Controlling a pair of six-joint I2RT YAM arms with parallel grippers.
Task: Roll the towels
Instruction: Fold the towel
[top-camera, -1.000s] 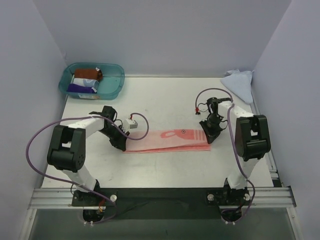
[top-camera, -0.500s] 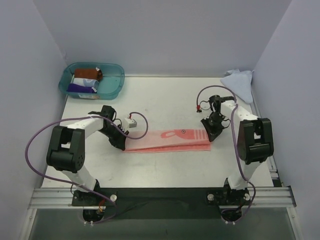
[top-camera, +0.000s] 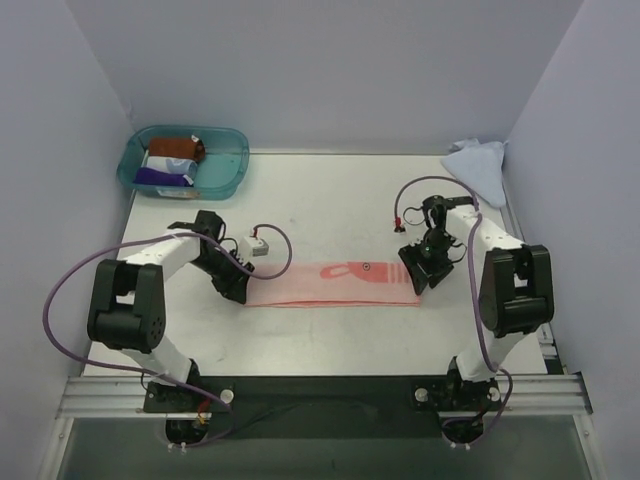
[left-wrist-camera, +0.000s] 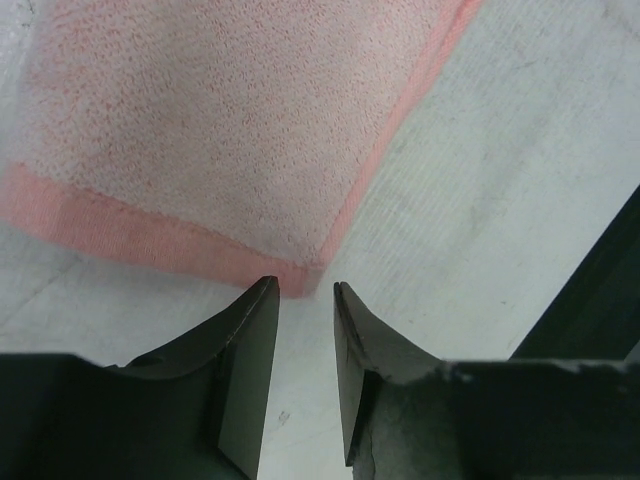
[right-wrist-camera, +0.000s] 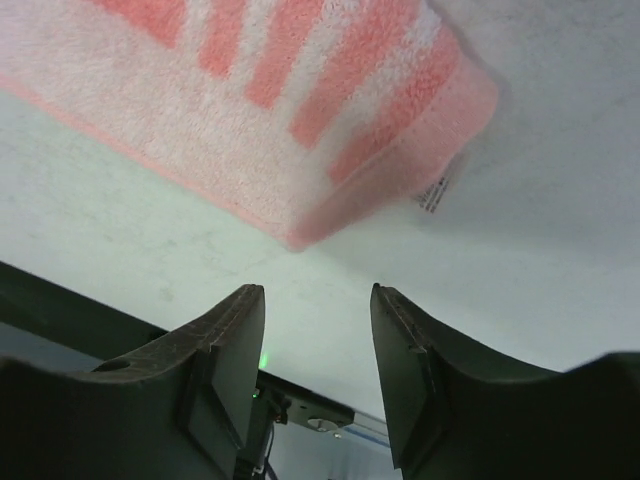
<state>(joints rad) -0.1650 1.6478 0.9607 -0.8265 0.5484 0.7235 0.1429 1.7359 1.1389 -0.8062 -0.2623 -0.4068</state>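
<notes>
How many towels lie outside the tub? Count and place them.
2. The pink towel lies flat on the table; the light blue towel crumpled in its far right corner. None seems hidden.

A pale pink terry towel with darker coral stripes and edging; white tabletop; light blue crumpled cloth; teal see-through plastic tub of brown, white and purple rolled cloths.

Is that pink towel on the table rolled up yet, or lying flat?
Lying flat. The pink towel stretches as a long strip on the table, with no curl or roll at either end.
</notes>
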